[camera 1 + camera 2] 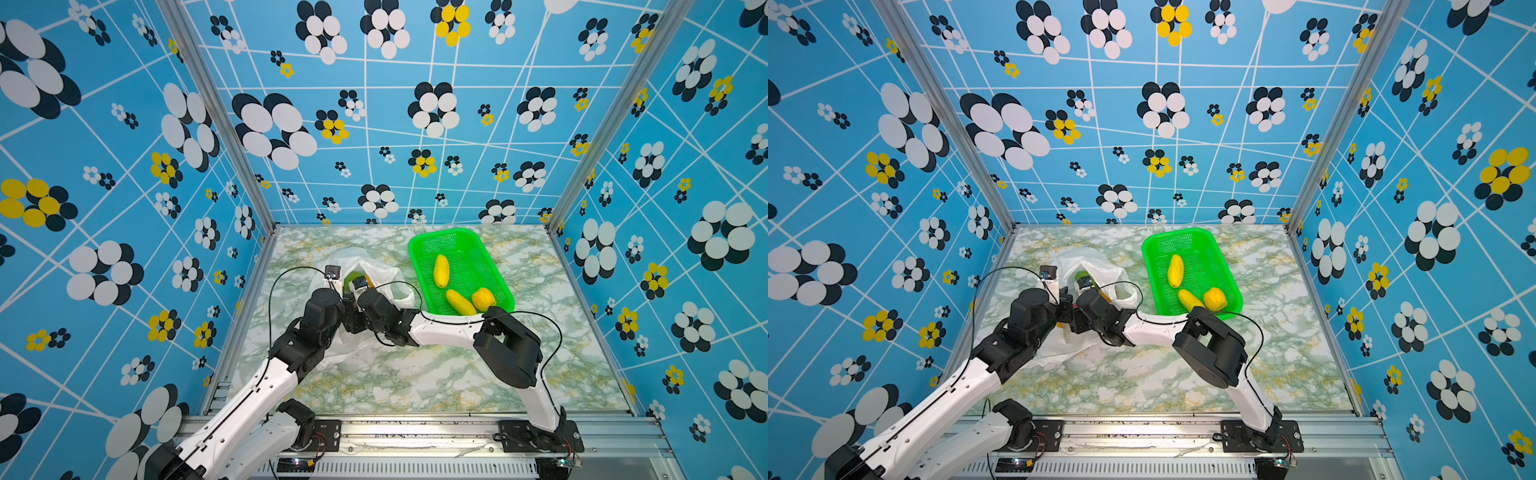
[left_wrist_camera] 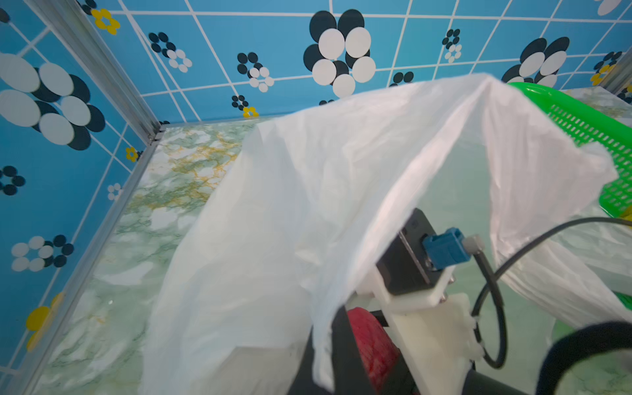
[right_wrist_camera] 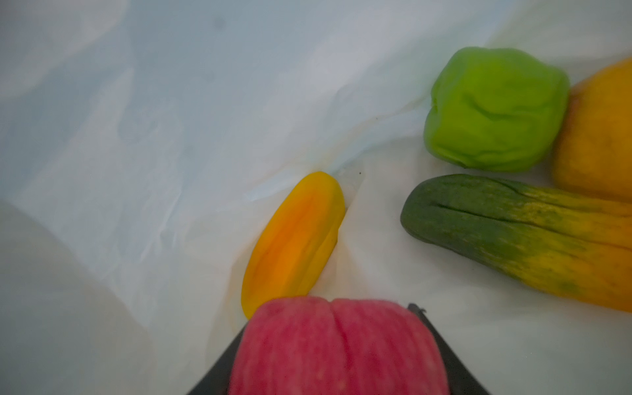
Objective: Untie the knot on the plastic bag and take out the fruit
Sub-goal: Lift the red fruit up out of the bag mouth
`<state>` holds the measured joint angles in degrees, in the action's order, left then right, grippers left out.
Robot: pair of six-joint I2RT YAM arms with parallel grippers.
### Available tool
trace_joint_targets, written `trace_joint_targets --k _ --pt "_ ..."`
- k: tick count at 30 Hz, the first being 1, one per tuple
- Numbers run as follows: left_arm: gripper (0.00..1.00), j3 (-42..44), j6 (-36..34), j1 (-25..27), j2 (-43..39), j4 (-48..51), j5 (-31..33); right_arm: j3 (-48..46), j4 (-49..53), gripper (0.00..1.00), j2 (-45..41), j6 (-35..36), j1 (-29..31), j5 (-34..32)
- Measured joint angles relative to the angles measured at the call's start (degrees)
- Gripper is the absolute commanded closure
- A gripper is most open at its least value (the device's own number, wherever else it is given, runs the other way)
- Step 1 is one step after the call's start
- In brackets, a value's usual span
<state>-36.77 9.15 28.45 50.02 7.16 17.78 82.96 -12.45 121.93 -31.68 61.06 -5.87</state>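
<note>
The white plastic bag (image 1: 388,276) (image 1: 1121,286) lies left of the middle with its mouth open; the knot is out of view. My left gripper (image 2: 330,345) is shut on the bag's rim (image 2: 342,239) and holds it up like a tent. Inside the bag, my right gripper (image 3: 331,318) is shut on a red fruit (image 3: 338,349) (image 2: 371,342). Beyond it on the bag's floor lie a yellow elongated fruit (image 3: 297,239), a green round one (image 3: 496,109), an orange round one (image 3: 598,136) and a green-orange long one (image 3: 513,232).
The green mesh basket (image 1: 415,249) (image 1: 1148,249) stands right of the bag and holds two yellow long fruits (image 1: 441,271) (image 1: 460,302) and a yellow-orange round one (image 1: 483,299). Both wrists are crowded together at the bag's mouth. Patterned walls close in three sides.
</note>
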Motion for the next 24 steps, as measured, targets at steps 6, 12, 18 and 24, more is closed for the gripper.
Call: trace_joint_targets --k 6,12,18,24 --pt "1.00 2.4 0.9 -0.3 -6.3 -1.7 -3.3 -0.1 -0.4 0.56 0.4 1.5 2.2 -4.7" --pt "1.00 3.1 1.0 -0.4 -11.8 -3.0 -3.8 -4.5 -4.0 0.57 1.2 3.5 6.5 -9.1" --pt "1.00 3.9 1.0 -0.4 -13.1 -3.3 -4.2 -6.4 -6.5 0.58 4.1 3.5 7.5 -10.4" --pt "1.00 3.9 1.0 -0.4 -12.8 -3.4 -4.3 -11.6 -7.5 0.57 -0.1 4.1 7.5 -11.5"
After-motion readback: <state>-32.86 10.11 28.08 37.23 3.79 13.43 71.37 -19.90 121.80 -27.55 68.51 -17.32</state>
